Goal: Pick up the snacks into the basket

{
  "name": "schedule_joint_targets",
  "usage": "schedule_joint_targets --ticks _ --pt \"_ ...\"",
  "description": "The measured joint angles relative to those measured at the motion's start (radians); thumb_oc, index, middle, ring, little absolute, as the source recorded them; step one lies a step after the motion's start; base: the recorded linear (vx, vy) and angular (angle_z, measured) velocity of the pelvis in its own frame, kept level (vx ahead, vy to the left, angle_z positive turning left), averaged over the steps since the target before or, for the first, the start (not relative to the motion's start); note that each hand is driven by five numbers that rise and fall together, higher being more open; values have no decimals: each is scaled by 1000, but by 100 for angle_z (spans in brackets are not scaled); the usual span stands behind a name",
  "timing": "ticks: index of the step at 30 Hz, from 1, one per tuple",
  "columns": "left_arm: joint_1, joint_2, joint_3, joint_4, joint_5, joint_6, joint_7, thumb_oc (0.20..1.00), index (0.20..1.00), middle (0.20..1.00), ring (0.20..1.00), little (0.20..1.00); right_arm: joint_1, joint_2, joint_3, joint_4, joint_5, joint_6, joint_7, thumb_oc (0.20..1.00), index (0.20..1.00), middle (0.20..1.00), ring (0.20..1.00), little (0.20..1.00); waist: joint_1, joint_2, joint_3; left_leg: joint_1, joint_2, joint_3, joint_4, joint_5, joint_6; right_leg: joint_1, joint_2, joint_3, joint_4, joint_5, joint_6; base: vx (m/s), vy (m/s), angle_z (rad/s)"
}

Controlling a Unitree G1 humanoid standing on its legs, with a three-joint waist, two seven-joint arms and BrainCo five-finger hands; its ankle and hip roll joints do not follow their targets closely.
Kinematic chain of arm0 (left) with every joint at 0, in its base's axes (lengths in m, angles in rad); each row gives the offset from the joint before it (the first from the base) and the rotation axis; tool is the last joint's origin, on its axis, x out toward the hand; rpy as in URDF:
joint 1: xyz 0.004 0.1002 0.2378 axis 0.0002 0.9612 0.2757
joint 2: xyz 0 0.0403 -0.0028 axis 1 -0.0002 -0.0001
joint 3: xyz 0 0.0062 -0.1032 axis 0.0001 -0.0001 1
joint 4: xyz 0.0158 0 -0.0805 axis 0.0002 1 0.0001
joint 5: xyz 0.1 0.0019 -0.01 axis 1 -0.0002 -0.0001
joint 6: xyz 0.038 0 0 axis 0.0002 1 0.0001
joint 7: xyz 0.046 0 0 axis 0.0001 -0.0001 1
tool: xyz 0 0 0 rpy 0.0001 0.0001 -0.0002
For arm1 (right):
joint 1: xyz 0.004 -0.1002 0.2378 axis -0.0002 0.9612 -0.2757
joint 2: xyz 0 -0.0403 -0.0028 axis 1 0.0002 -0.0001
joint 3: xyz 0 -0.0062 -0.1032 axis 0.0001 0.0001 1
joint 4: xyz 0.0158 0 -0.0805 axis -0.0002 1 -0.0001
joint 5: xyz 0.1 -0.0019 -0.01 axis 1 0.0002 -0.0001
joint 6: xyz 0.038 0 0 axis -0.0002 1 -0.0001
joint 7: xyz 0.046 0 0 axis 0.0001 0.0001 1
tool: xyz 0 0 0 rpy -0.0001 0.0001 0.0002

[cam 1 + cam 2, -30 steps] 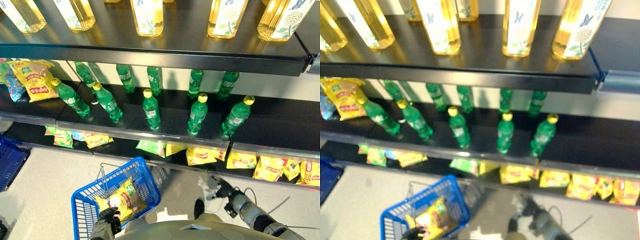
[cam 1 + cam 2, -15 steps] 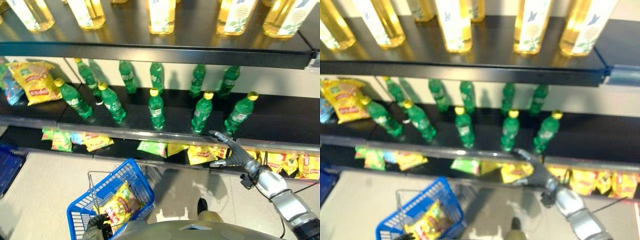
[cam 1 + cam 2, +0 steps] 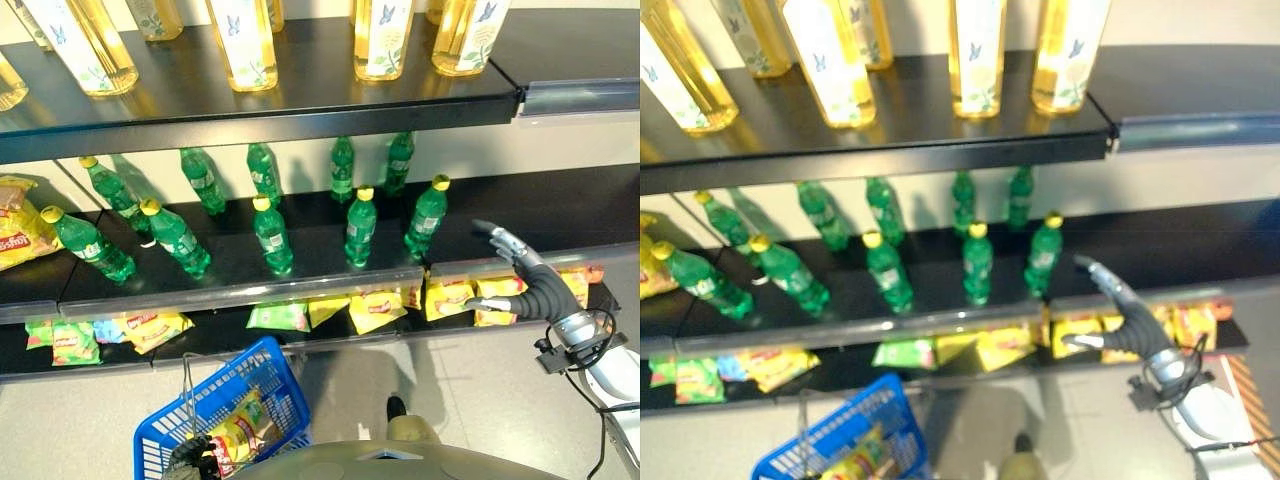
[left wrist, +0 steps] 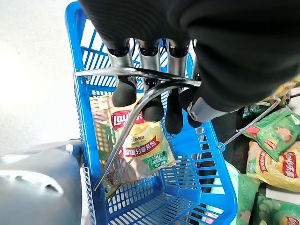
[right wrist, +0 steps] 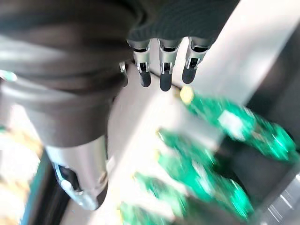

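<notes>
A blue basket (image 3: 262, 372) hangs at the lower left, and my left hand (image 3: 192, 461) carries it. In the left wrist view its fingers (image 4: 152, 101) are curled round the wire handles (image 4: 140, 73). A yellow snack bag (image 4: 138, 145) lies inside the basket. Yellow snack bags (image 3: 375, 305) and a green one (image 3: 278, 317) lie in a row on the bottom shelf. My right hand (image 3: 538, 292) is raised at the right, in front of the middle shelf's edge and just above the bags (image 3: 450, 295). Its fingers (image 5: 161, 79) are straight and hold nothing.
Green bottles with yellow caps (image 3: 360, 225) stand on the middle shelf, with its metal front rail (image 3: 240, 290) jutting out. Tall bottles of yellow oil (image 3: 240, 45) line the top shelf. More snack bags (image 3: 140, 325) lie at the bottom left. Pale floor (image 3: 480, 380) stretches before the shelves.
The camera has shifted. My right hand has risen from near the floor to the middle shelf's height and swung right. The left hand still holds the basket.
</notes>
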Motion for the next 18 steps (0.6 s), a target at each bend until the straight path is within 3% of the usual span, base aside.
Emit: schedule_joint_targets --ticks 5,10,13,15,18 --pt "8 3 8 -2 -1 0 22 200 200 200 200 200 -33 66 8 30 -3 -6 -112 1000 1000 1000 1000 1000 4 -8 -6 -11 -1 18 6 0 2 -37 -2 23 40 -7 -1 -74 -6 -11" --pt "-40 14 -20 -29 -2 -2 62 200 200 200 200 200 -162 76 44 121 -83 -6 -280 1000 1000 1000 1000 1000 8 -6 33 -149 -1 -40 135 -32 13 -142 -34 11 153 -43 -3 -171 -32 22" --pt "-93 13 -47 -46 -4 -4 91 200 200 200 200 200 -281 101 53 185 -127 -6 -386 1000 1000 1000 1000 1000 23 4 87 -239 -1 -69 199 -35 18 -215 -47 1 214 -52 -9 -93 -15 24" --pt "-126 5 -73 -68 -8 -11 103 200 200 200 200 200 -361 106 62 234 -137 -6 -448 1000 1000 1000 1000 1000 42 32 143 -294 -1 -86 227 -32 21 -268 -54 -3 254 -59 -20 -75 -23 20" --pt "-133 -1 -81 -73 -15 -20 121 200 200 200 200 200 -436 117 72 317 -131 -4 -514 1000 1000 1000 1000 1000 61 51 175 -331 3 -93 240 -31 21 -310 -54 -4 286 -65 -28 -19 -13 7"
